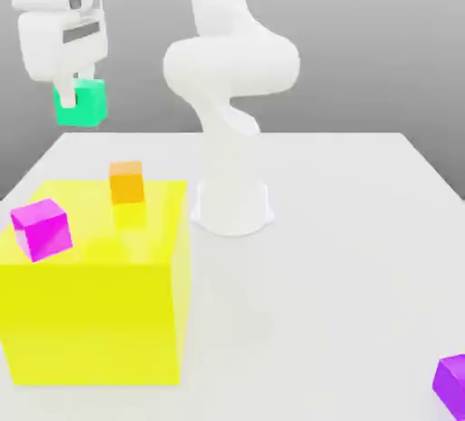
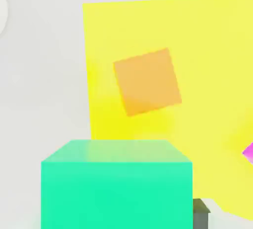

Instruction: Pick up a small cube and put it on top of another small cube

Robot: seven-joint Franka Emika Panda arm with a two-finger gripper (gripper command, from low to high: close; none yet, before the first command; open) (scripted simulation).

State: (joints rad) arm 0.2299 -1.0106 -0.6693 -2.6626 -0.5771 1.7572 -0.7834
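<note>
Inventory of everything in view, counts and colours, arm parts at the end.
teal-green cube: 1, teal-green, in the gripper, raised above the yellow block
orange cube: 1, orange, on the yellow block's top
magenta cube: 1, magenta, on the yellow block's top, toward the exterior view's left
purple cube: 1, purple, at the exterior view's lower right
yellow block: 1, yellow, on the table
table: 1, pale grey-white, under block and arm base
arm: 1, white, base on the table
gripper: 1, white, closed on the teal-green cube
</note>
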